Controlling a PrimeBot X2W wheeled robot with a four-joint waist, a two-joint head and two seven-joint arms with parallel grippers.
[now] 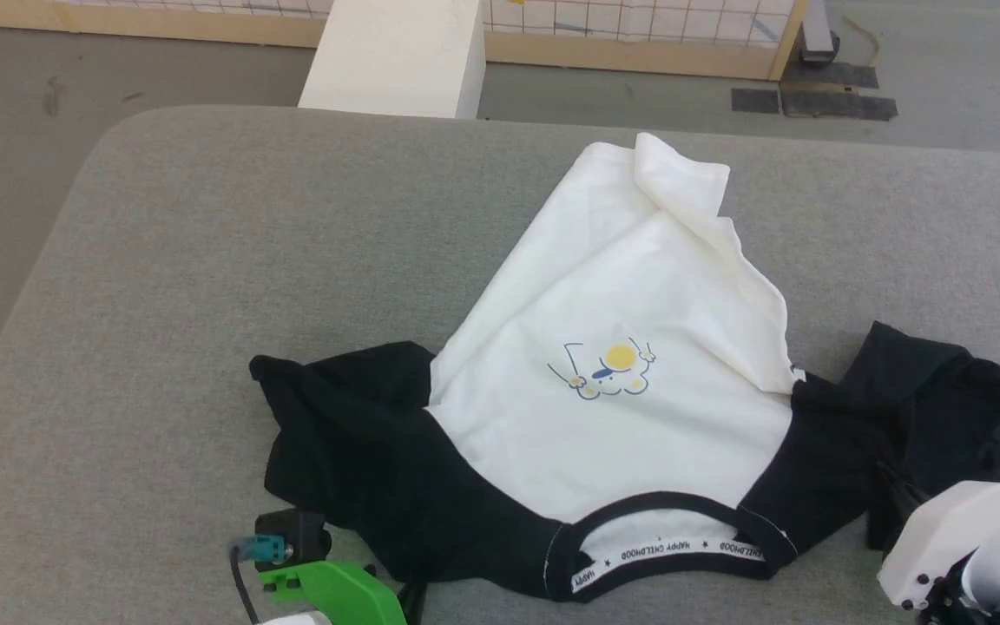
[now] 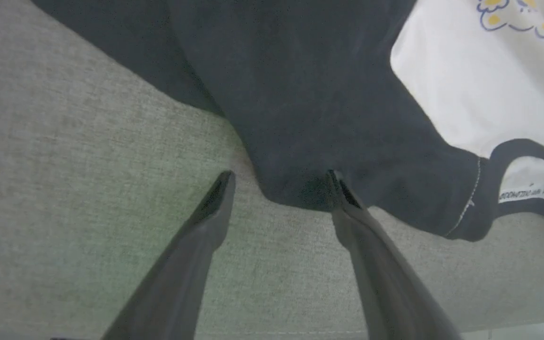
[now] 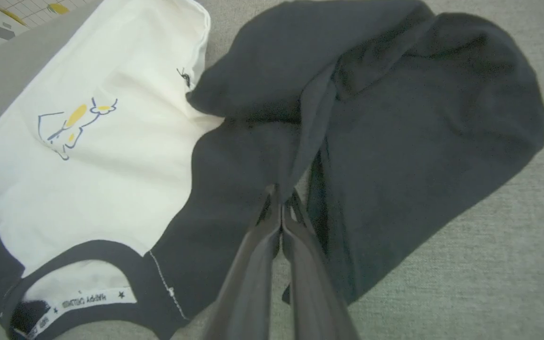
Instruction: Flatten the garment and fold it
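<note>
- At seven o'clock in the head view, the left gripper point(image 2: 281, 182) is released with its jaws spread wide. One fingertip point(image 2: 338, 186) is at the edge of the black left sleeve point(image 1: 352, 451), and the other is over the bare grey table point(image 1: 205, 260).
- At centre, the garment point(image 1: 621, 434) lies on the table with the collar point(image 1: 665, 501) at six o'clock. The print point(image 1: 608, 369) faces up and the white hem is rumpled at twelve.
- At four o'clock, the right gripper point(image 3: 281, 200) is clenched on a raised fold of the bunched black right sleeve point(image 1: 917, 399).
</note>
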